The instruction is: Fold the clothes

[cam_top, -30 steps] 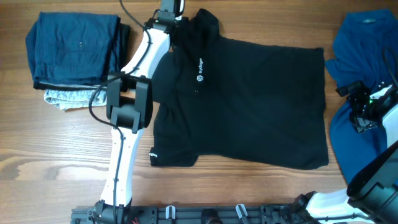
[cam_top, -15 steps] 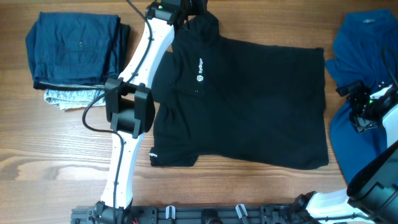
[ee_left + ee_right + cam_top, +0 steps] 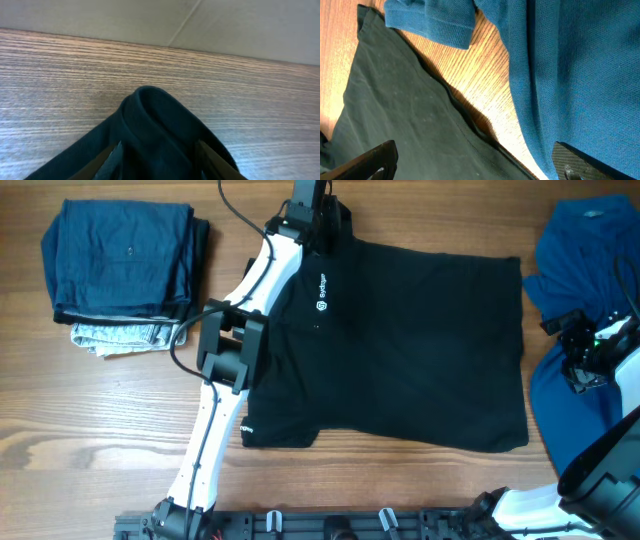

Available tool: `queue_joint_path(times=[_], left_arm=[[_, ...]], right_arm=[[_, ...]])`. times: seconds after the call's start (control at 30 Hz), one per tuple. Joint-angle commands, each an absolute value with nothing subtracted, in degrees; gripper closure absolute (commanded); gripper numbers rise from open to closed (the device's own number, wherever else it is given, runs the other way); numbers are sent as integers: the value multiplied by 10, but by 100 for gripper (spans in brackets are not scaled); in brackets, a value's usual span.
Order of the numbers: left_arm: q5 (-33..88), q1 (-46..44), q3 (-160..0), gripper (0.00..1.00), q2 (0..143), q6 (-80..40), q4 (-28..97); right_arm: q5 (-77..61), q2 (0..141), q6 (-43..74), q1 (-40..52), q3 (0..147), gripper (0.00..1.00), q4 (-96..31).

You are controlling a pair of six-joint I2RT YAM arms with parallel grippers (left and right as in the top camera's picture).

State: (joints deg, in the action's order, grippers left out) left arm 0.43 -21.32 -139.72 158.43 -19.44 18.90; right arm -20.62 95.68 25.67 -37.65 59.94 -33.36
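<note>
A black polo shirt (image 3: pixel 400 350) lies flat on the wooden table, with small white chest lettering (image 3: pixel 321 292) and a sleeve at the far left top. My left gripper (image 3: pixel 312 215) is at that sleeve. In the left wrist view the fingers (image 3: pixel 157 155) are open, one on each side of the raised sleeve (image 3: pixel 155 120). My right gripper (image 3: pixel 578 360) is open and empty at the table's right, between the black shirt's hem (image 3: pixel 395 115) and a bright blue shirt (image 3: pixel 590 250). The blue shirt also shows in the right wrist view (image 3: pixel 570 60), above the open fingers (image 3: pixel 475 162).
A stack of folded dark blue garments (image 3: pixel 120 260) lies at the back left, with a light grey patterned piece (image 3: pixel 120 337) under it. A black rail (image 3: pixel 330 525) runs along the front edge. The table's far edge meets a grey wall (image 3: pixel 150 20).
My left arm has swung to the right along the shirt's top edge, bringing the gripper over the far sleeve. The right arm and the shirts have not moved.
</note>
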Motion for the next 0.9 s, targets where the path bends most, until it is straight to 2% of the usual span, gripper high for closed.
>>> queue_joint_path(times=[0.0, 0.4, 0.57, 0.63, 0.87], left_arm=[[-10, -215, -1406, 54, 1606, -203, 165], [-42, -215, -1406, 58, 1626, -201, 148], [-42, -215, -1406, 73, 1633, -199, 146], [-42, -214, -1406, 84, 1619, -184, 143], [-46, -198, -1406, 85, 1568, -152, 144]], right_arm=[[-215, 952, 259, -374, 607, 1, -332], [-215, 952, 259, -374, 607, 0, -332], [-215, 952, 260, -374, 607, 0, -332], [-215, 952, 259, -374, 607, 1, -332], [-215, 952, 259, -374, 607, 1, -332]])
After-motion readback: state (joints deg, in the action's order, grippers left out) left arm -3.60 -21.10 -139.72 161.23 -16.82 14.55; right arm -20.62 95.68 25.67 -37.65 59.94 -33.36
